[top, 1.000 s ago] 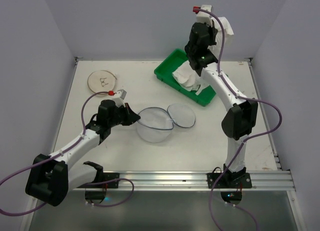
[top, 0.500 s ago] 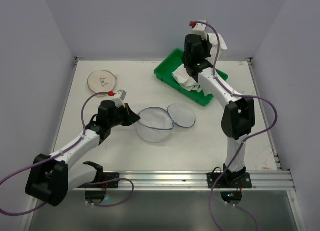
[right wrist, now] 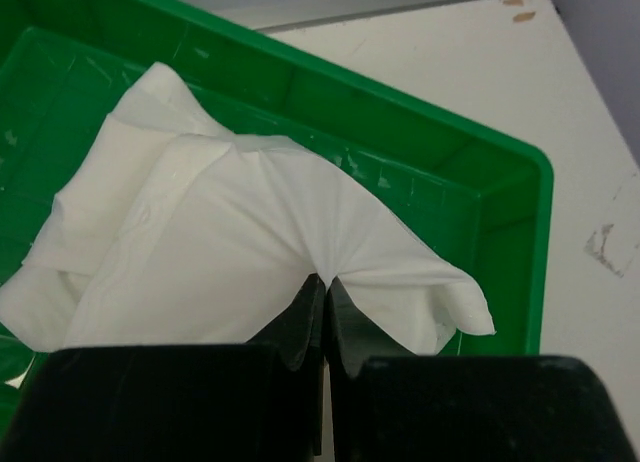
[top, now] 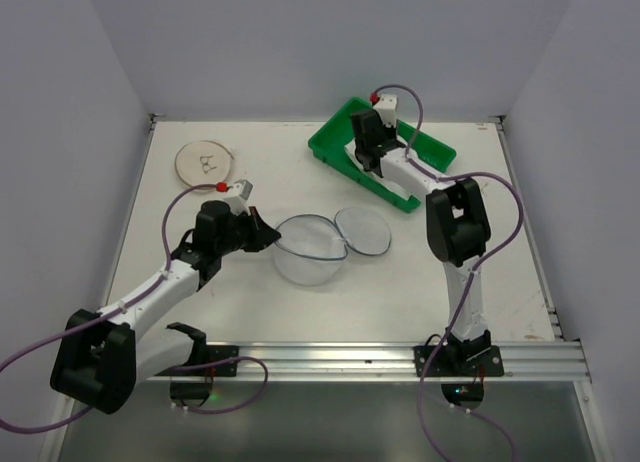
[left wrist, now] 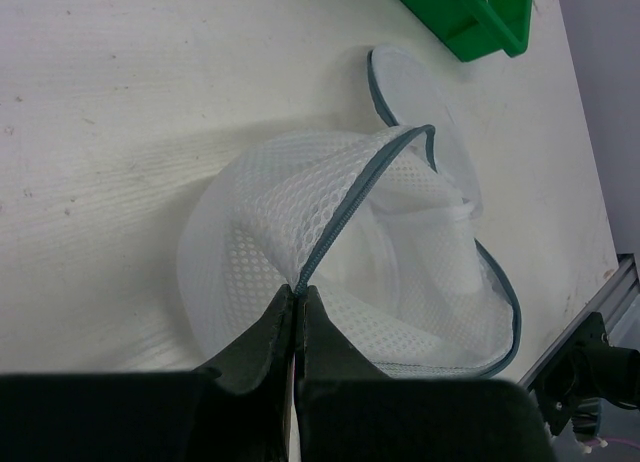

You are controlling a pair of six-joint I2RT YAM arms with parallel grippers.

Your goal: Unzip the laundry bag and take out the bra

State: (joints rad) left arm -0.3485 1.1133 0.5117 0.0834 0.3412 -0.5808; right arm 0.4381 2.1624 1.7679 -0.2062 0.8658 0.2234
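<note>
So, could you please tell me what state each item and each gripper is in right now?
laundry bag: unzipped, both halves lying open.
bra: out of the bag, bunched in the green tray.
green tray: holds the bra.
left gripper: shut on the bag's zipper rim.
right gripper: shut on the bra.
disc: lying flat, nothing touching it.

Pale grey walls [top: 250, 42] enclosed the white rectangular desk [top: 330, 312] on three sides; an aluminium rail [top: 340, 357] lined its near edge.
</note>
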